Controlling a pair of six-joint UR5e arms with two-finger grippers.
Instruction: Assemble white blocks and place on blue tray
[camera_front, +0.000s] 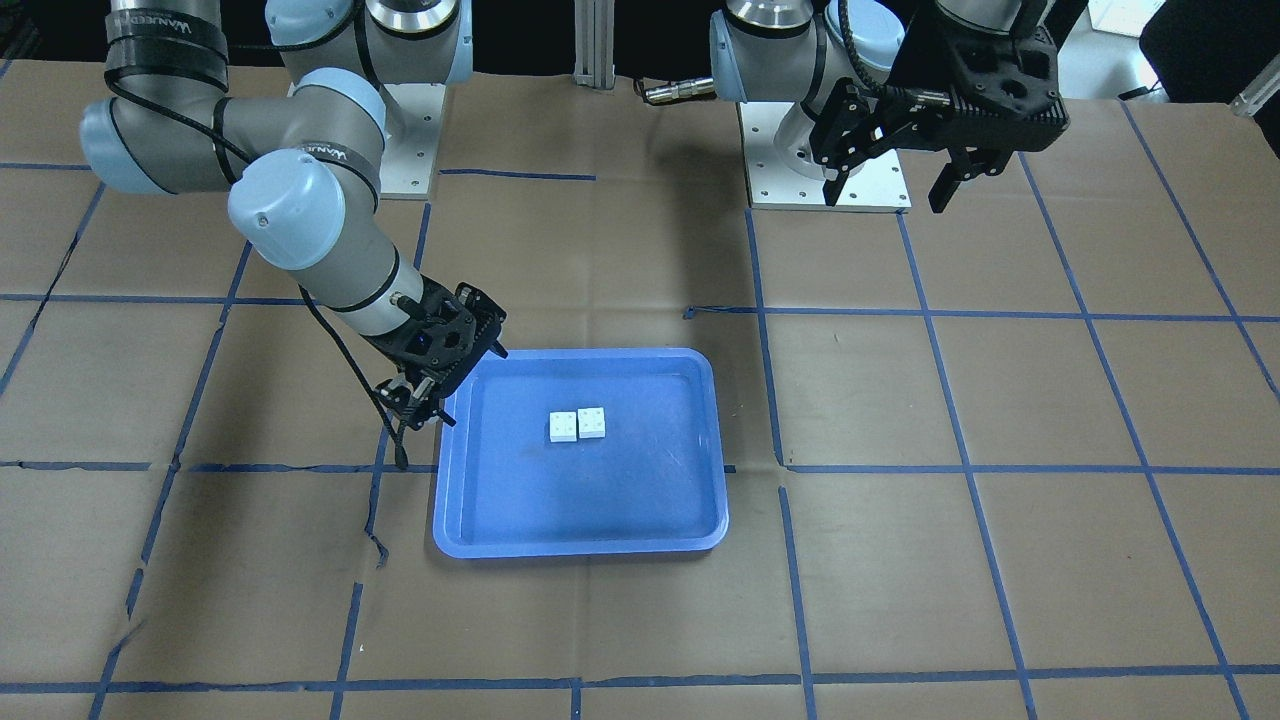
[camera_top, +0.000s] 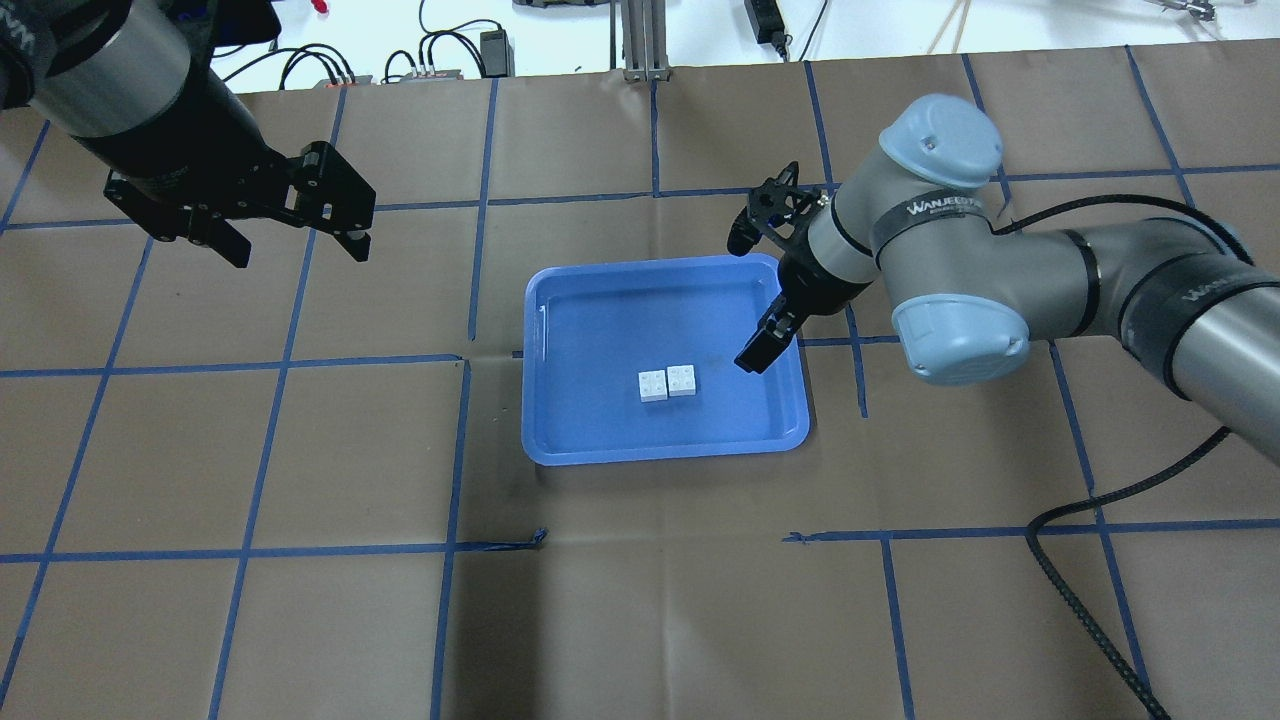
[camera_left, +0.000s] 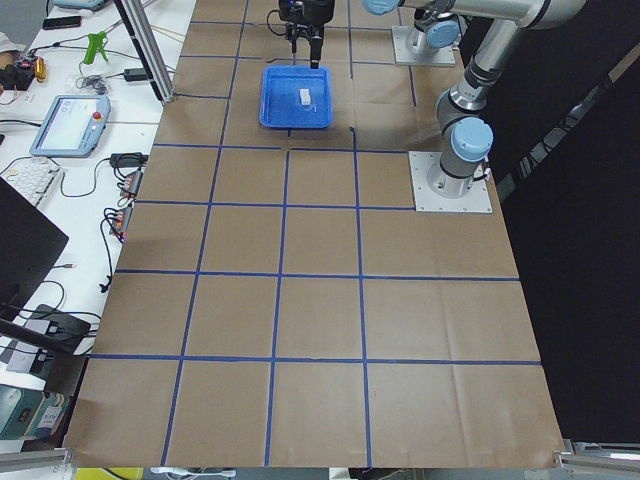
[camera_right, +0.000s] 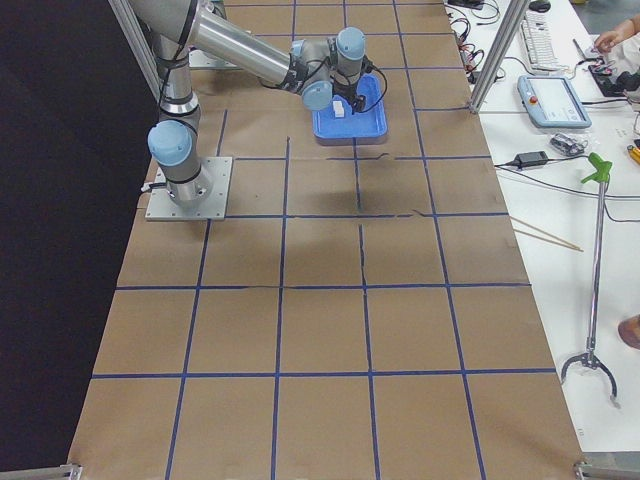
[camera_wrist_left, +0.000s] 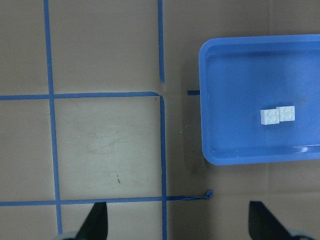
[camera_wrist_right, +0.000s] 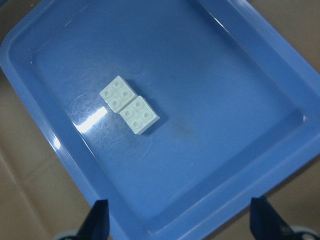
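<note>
Two white blocks (camera_top: 653, 385) (camera_top: 683, 379) lie side by side, touching, studs up, on the floor of the blue tray (camera_top: 660, 452). They also show in the right wrist view (camera_wrist_right: 118, 92) (camera_wrist_right: 139, 115) and the front view (camera_front: 563, 426) (camera_front: 591, 422). My right gripper (camera_top: 745, 305) is open and empty, hovering over the tray's right edge, apart from the blocks; it shows in the front view too (camera_front: 470, 385). My left gripper (camera_top: 300, 252) is open and empty, raised well to the left of the tray, which its wrist view shows (camera_wrist_left: 205, 100).
Brown paper with blue tape grid lines covers the table (camera_top: 640, 600). The arm bases stand on white plates (camera_front: 830, 180) at the robot side. A black cable (camera_top: 1070, 560) trails from my right arm across the table.
</note>
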